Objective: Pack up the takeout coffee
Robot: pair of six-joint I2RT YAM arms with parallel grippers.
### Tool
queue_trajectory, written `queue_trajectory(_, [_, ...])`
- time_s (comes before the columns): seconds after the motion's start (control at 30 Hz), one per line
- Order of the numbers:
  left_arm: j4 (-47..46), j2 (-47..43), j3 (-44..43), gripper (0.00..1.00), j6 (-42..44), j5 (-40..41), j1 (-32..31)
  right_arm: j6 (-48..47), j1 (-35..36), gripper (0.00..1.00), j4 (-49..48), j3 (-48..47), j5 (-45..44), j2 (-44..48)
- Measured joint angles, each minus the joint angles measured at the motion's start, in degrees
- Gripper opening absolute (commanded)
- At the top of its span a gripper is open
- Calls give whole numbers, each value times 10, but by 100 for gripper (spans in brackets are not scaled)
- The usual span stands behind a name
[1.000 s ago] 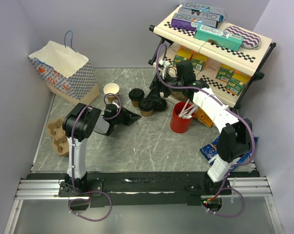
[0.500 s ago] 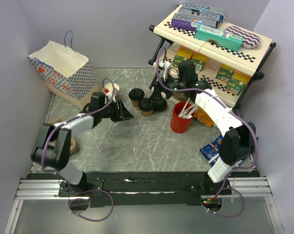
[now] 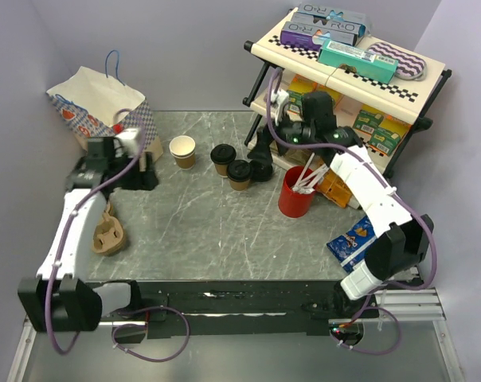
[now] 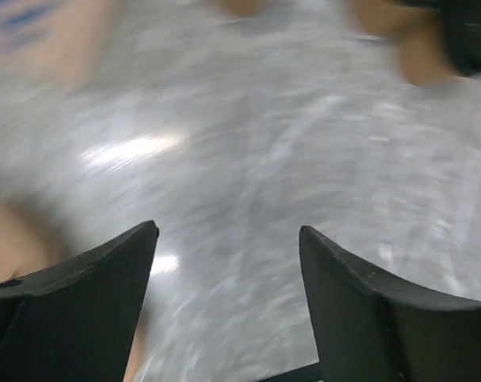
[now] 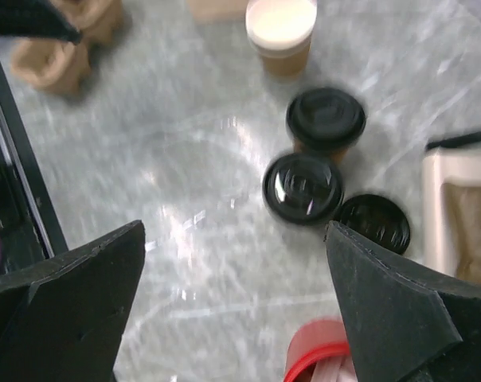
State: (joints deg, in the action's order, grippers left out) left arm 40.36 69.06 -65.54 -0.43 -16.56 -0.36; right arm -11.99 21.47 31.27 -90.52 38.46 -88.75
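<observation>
Two brown takeout coffee cups with black lids stand side by side mid-table, one [image 3: 223,157] [image 5: 326,119] farther back, the other [image 3: 240,173] [image 5: 303,187] nearer. A third black round lid [image 5: 376,221] shows just right of them. My right gripper [image 3: 260,148] [image 5: 234,231] hovers above and just right of the cups, open, with nothing between its fingers. My left gripper [image 3: 141,177] [image 4: 228,229] is far to the left by the paper bag, open over bare table. The left wrist view is blurred.
A lidless brown cup [image 3: 182,150] [image 5: 282,32] stands left of the lidded cups. A red cup of stirrers [image 3: 295,191] is at right. A pulp cup carrier [image 3: 107,232] lies front left, the paper bag [image 3: 105,111] back left, a snack rack [image 3: 344,64] back right, a blue packet [image 3: 353,239] front right.
My left arm swung from beside the lidless cup out to the left by the bag, and its jaws opened. My right gripper drew back slightly above the cups.
</observation>
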Motion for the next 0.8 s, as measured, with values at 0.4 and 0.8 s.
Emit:
queue_trajectory(0.4, [113,51,-36,73,-45,16,224,81,22,100,18,-221,3,-87])
queue_trajectory(0.8, [51,21,-46,74,-83,-28,223,459,-103,100,-114,-441,64,-151])
